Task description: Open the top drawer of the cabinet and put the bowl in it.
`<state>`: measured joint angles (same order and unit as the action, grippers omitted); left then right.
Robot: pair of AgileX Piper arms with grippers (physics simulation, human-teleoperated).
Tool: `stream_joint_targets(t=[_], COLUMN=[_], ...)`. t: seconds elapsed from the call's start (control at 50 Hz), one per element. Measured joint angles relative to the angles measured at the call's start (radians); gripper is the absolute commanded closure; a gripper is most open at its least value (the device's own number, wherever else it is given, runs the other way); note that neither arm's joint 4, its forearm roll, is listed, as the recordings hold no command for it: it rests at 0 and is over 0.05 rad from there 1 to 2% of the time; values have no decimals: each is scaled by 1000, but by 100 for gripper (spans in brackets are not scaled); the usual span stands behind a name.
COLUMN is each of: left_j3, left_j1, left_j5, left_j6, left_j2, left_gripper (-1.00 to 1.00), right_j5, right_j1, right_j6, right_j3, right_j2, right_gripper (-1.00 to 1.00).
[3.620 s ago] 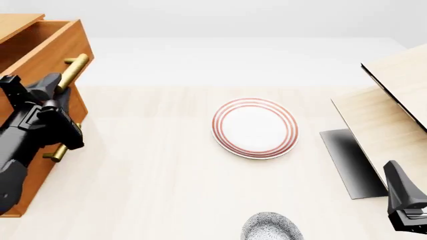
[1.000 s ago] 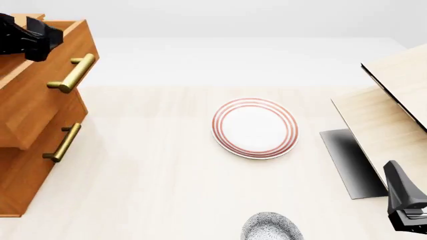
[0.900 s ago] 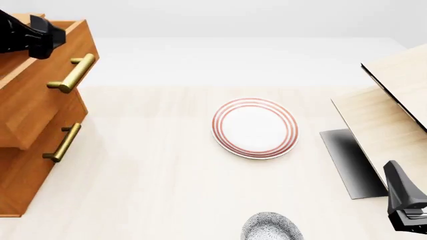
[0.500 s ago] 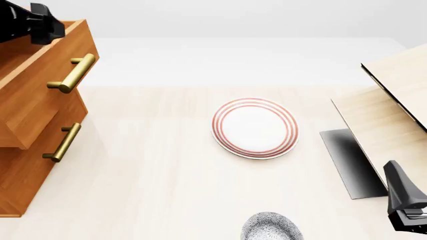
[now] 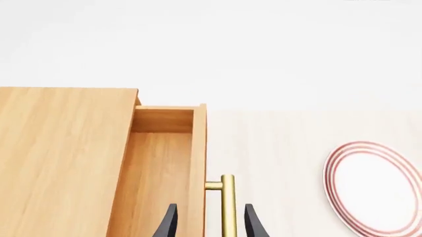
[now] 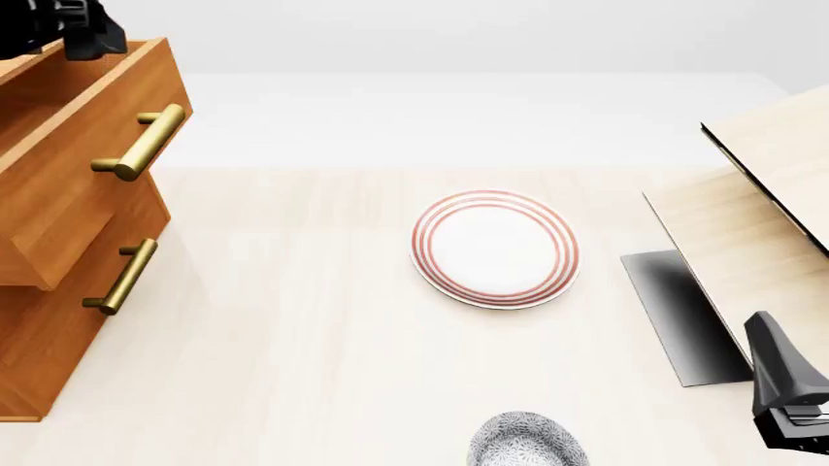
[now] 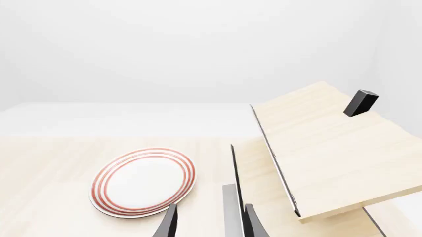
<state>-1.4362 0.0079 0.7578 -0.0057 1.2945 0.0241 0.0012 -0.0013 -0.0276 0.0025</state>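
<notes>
Both jaws parted, holding nothing.

matte black left gripper [image 5: 207, 222] with two slim pointy fingers, right gripper [image 7: 207, 221] same deal, chunky angular black housing

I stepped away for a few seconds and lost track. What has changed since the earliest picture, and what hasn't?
The left gripper has let go of the brass handle and risen up and back above the cabinet. The top drawer now stands pulled further out. The bowl, the plate, the pale box and the right gripper stayed put.
</notes>
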Motion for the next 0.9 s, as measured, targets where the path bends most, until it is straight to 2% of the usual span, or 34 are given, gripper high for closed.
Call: stream_joint_targets(t=[0.3, 0.9], left_j3=[-28, -17], left_j1=[9, 20], left_j5=[5, 45], left_j6=[-19, -37], left_j2=[31, 67], left_gripper=[-100, -100], right_j5=[0, 0], right_j1=[0, 0], right_j6=[0, 0], right_j3=[0, 0], right_j2=[0, 0], right_gripper=[-100, -100])
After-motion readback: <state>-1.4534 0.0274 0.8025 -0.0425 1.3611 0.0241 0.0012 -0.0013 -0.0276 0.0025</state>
